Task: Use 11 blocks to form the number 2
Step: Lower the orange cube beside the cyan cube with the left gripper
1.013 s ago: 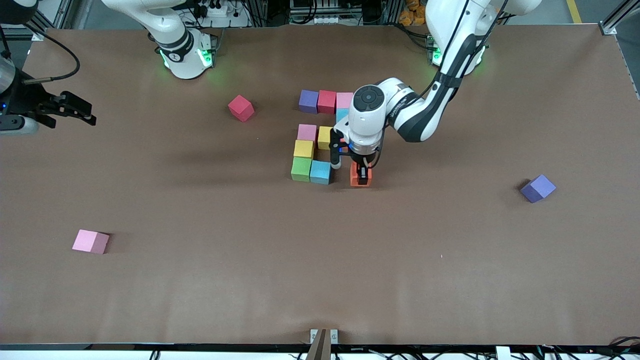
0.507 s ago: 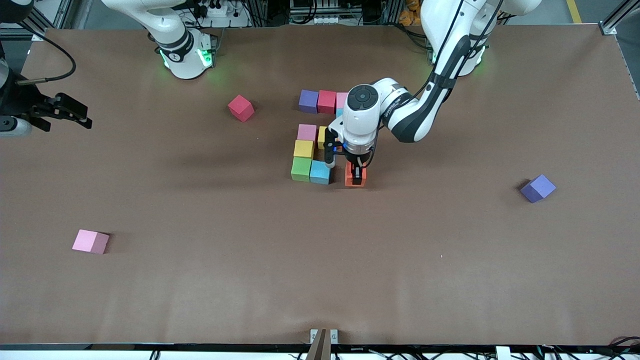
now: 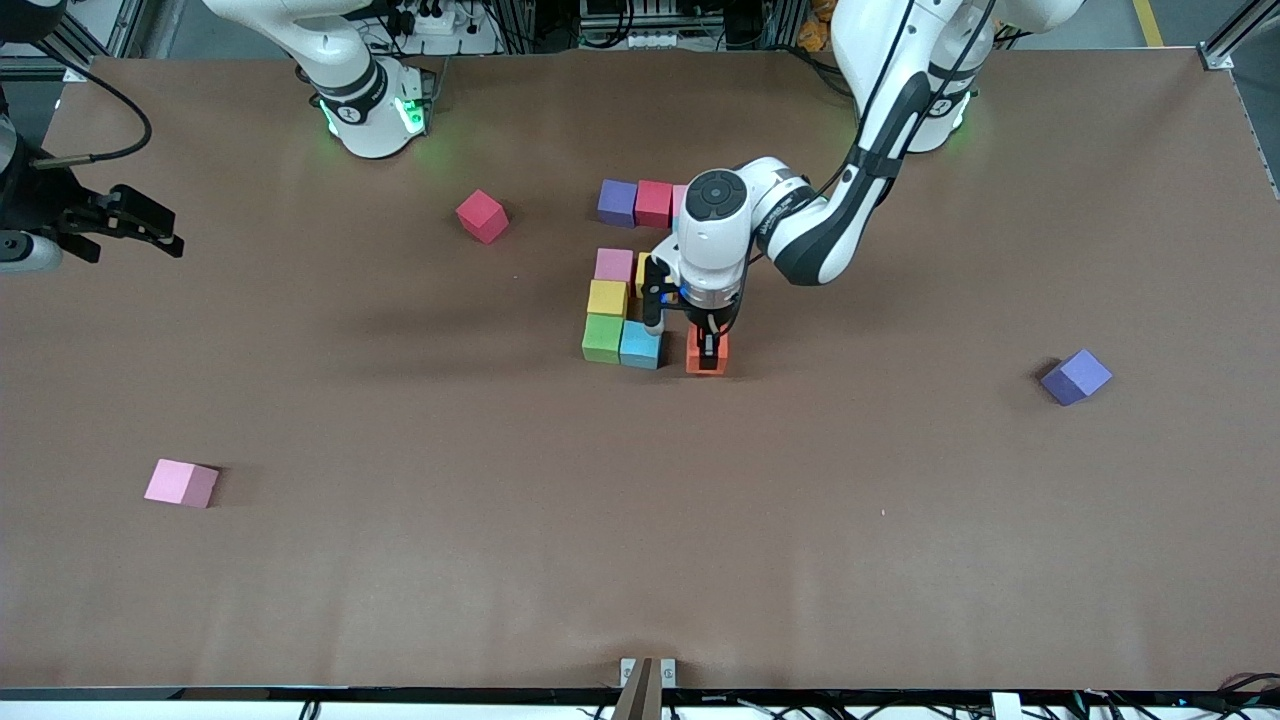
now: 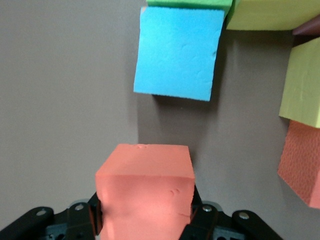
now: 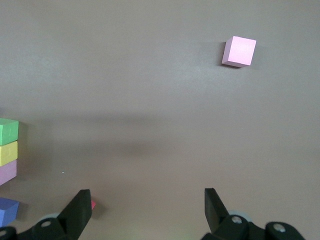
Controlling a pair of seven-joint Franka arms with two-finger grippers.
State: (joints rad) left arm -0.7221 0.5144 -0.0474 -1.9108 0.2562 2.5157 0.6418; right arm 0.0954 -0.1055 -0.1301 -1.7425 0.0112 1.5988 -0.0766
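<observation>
Orange block [image 3: 706, 354]: clamped between the fingers of the left gripper [image 3: 708, 352], low at the table [image 3: 400, 560], just beside the light blue block [image 3: 640, 345] with a small gap between them, toward the left arm's end; also in the left wrist view [image 4: 145, 192].

Cluster at mid-table: green block [image 3: 602, 338] touching the light blue one; yellow block [image 3: 607, 298] and pink block [image 3: 614, 265] in a column going away from the camera; second yellow block [image 3: 645, 273] beside the pink, partly hidden by the left arm.

Top row, farther from the camera: purple block [image 3: 617, 202], red block [image 3: 653, 203], side by side; a pink sliver next to them, mostly hidden.

Loose blocks: red [image 3: 482, 216] toward the right arm's base; pink [image 3: 181, 484] near the camera at the right arm's end; purple [image 3: 1076, 377] at the left arm's end.

Right gripper [image 3: 125, 222]: waiting over the table edge at the right arm's end, fingers [image 5: 80, 212] wide apart, empty.
</observation>
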